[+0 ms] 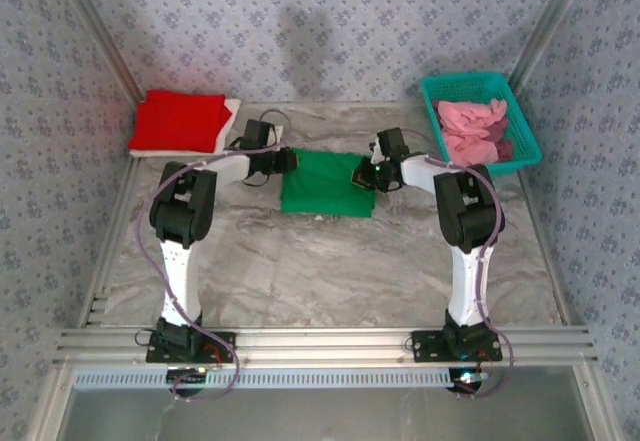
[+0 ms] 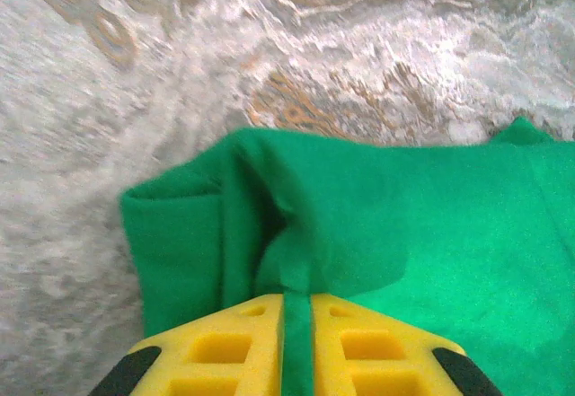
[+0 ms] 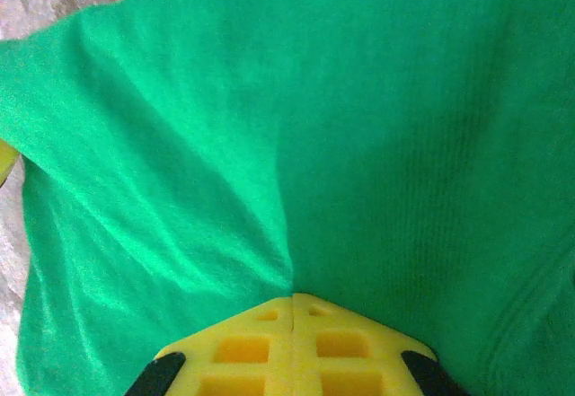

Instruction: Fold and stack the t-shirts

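A bright green t-shirt (image 1: 325,183) lies folded in the middle of the table. My left gripper (image 1: 288,161) is at its left edge, and in the left wrist view its yellow fingers (image 2: 243,342) are shut on a raised fold of the green cloth (image 2: 404,225), with a strip of cloth between them. My right gripper (image 1: 362,174) is at the shirt's right edge. Its fingertips (image 3: 260,324) are pressed together where creases in the green cloth (image 3: 296,127) meet. A folded red t-shirt (image 1: 180,119) rests on a white one (image 1: 232,111) at the back left.
A teal mesh basket (image 1: 432,89) stands at the back right with pink shirts (image 1: 472,121) and a maroon one (image 1: 503,148) inside. Patterned walls and metal rails close in the marble table (image 1: 330,261).
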